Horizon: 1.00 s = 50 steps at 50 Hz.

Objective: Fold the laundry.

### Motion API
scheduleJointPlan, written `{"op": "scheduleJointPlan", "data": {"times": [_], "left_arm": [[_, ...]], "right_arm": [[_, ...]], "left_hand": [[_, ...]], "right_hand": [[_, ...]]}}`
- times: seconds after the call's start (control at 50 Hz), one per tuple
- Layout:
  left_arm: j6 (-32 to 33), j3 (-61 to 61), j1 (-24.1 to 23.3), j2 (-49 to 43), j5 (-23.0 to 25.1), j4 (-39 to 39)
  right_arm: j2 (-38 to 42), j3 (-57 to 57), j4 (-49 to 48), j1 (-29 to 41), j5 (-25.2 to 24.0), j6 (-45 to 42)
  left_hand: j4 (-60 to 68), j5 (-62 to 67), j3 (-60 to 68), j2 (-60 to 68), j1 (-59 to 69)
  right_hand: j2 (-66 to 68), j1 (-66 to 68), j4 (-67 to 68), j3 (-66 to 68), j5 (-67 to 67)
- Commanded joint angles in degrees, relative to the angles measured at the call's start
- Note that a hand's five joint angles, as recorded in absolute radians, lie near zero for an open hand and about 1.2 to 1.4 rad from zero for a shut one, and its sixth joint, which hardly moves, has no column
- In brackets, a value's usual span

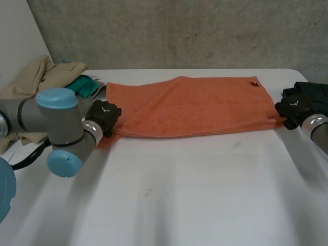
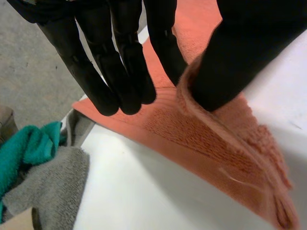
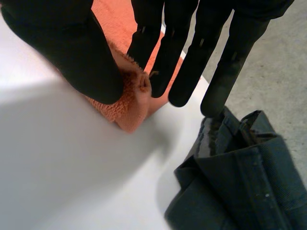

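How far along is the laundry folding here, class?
Done: the orange towel lies spread out on the table. In hand: the left hand pinches its near-left corner, the right hand its near-right corner. Left: folding it, plus the heaped clothes and the dark garment.

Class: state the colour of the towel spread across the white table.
The terry towel is plain orange, clearest in the head view.

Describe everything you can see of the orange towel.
The towel is orange terry cloth, spread flat across the far part of the white table. A small dark tag sits at its far right corner. The left hand pinches its near left corner, the right hand its near right corner, bunching the cloth there. A laundry pile lies by its left end, a dark garment by its right.
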Motion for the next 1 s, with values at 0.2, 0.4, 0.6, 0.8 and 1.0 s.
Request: {"op": "scheduleJointPlan", "data": {"times": [0.2,0.4,0.6,0.8,1.0], "left_arm": [[6.99,-9.92,-0.54,11.18,0.63,-12.57],[19.9,-27.07,-1.32,24.36,0.45,-31.47],[23.27,-15.5,-2.91,19.73,0.89,-24.47],[20.28,8.42,-3.35,3.03,-1.57,-9.69],[21.5,25.91,-4.23,-10.51,-2.18,-5.73]], "right_arm": [[-11.42,6.64,24.21,-3.24,1.92,-7.68],[-27.14,19.46,58.24,-12.28,7.55,-30.87],[-22.87,14.12,43.42,-6.94,5.7,-23.17],[-14.34,4.63,21.88,-0.78,7.1,-9.72],[-5.81,-1.35,5.88,2.38,10.18,-8.48]], "left_hand": [[18.67,19.15,18.42,18.18,17.65],[18.67,19.15,18.42,18.18,17.65],[18.67,19.15,18.42,18.18,17.65],[18.67,19.15,18.42,18.18,17.65],[18.67,19.15,18.42,18.18,17.65]], "right_hand": [[13.96,15.24,14.42,14.33,14.69],[13.96,15.24,14.42,14.33,14.69],[13.96,15.24,14.42,14.33,14.69],[13.96,15.24,14.42,14.33,14.69],[13.96,15.24,14.42,14.33,14.69]]}}
